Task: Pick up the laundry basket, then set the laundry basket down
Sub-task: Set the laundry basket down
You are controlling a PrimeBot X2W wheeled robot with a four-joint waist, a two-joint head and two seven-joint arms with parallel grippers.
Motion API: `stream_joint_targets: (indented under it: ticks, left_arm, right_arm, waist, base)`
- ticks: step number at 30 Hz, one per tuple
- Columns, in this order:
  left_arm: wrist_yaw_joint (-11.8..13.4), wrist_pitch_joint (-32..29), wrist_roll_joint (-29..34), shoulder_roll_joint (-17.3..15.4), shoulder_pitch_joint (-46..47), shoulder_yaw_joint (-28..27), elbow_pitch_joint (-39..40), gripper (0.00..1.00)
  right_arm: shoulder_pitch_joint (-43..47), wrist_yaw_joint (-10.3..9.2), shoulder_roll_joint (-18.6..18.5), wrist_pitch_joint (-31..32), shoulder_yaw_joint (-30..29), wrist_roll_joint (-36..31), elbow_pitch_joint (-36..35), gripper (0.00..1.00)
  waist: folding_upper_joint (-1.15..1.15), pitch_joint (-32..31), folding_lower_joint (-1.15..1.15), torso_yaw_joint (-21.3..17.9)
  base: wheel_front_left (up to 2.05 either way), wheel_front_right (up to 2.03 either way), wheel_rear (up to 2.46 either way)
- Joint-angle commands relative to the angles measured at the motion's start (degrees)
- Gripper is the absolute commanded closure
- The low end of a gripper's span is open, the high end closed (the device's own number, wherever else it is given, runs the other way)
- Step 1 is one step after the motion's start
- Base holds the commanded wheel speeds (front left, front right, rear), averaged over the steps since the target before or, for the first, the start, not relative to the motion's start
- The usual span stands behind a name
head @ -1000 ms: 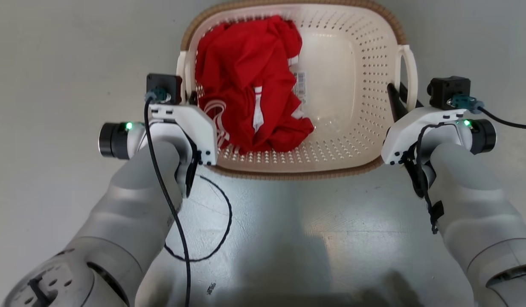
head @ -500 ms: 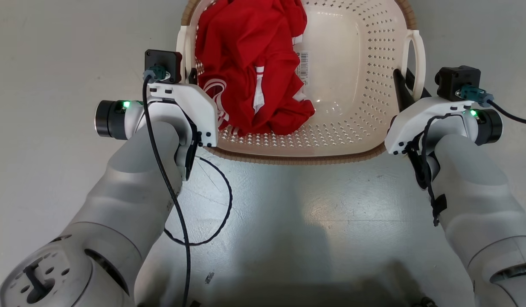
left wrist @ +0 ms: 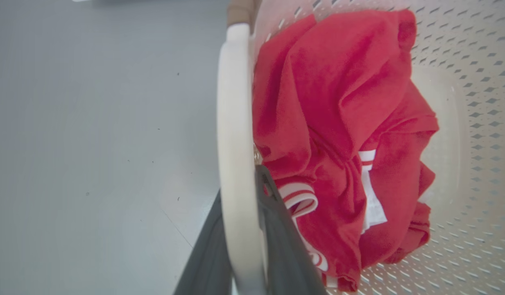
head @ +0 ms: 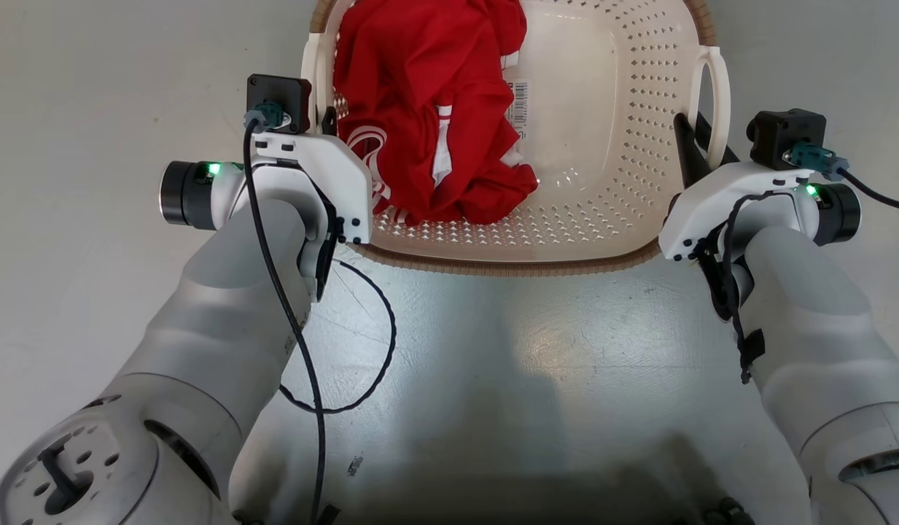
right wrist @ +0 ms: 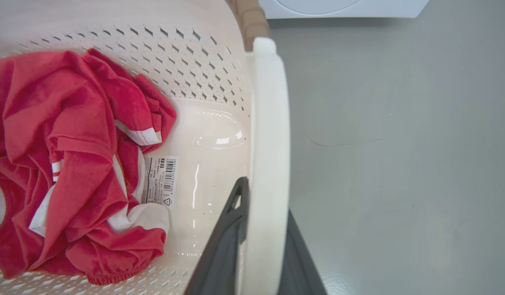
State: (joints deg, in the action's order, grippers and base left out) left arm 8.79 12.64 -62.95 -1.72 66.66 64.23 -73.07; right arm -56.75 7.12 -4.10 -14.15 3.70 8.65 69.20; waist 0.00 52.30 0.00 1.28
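1. Left arm: the pale forearm rises from the lower left corner of the head view, wrist turned inward. The left gripper (left wrist: 240,182) has its 2 dark fingers drawn close on the left handle (left wrist: 234,102) of the basket (head: 624,146), 1 finger outside the loop and 1 inside, both touching it. In the head view the wrist housing hides most of the fingers.
2. Right arm: mirrored pose from the lower right corner. The right gripper (right wrist: 265,196) is clamped the same way on the right handle (right wrist: 268,123), 1 finger on each side.
3. Basket: cream, perforated, brown rim. It sits between the 2 grippers, straight ahead, over the grey floor (head: 493,379). The top edge of the head view cuts off its far end. Whether its base touches the floor cannot be told.
4. Red garment (head: 427,109): crumpled, white trim, against the basket's left wall.
5. Label (right wrist: 161,180): barcode sticker on the basket's bottom, 1 edge beside the garment. Print too small to read.
6. Cable (head: 393,339): black loop below the left wrist.
7. White appliance (right wrist: 342,8): beyond the basket's far end, cut off by the frame.
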Motion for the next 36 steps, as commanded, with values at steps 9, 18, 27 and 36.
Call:
stream_joint_targets:
  ticks: [9,18,27,36]
  left_arm:
    - [0.0,1.1,-0.1,-1.2,1.7,-0.1,0.0,1.0]
    - [0.3,1.4,-0.8,-1.2,1.6,-0.3,0.3,1.0]
    - [0.3,1.7,-1.3,-1.2,1.6,-0.4,0.3,1.0]
    - [0.4,2.0,-1.6,-1.2,2.1,-0.3,0.3,0.31]
  right_arm:
    - [0.9,0.36,1.2,-0.9,0.7,0.1,-1.2,1.0]
    - [0.6,0.36,1.2,-0.9,0.2,-0.5,-1.3,1.0]
    - [0.4,0.36,1.2,-0.9,-0.7,-1.5,-1.6,1.0]
    - [0.7,0.36,1.2,-0.9,-2.4,-2.6,-0.9,0.0]
  waist:
    - [0.0,0.9,0.0,-0.2]
    - [0.0,1.2,0.0,-0.2]
    - [0.0,1.4,0.0,-0.3]
    - [0.0,1.8,0.0,-0.3]
  base:
    - [0.0,0.0,0.0]
    - [0.0,0.0,0.0]
    - [0.0,0.0,0.0]
    - [0.0,0.0,0.0]
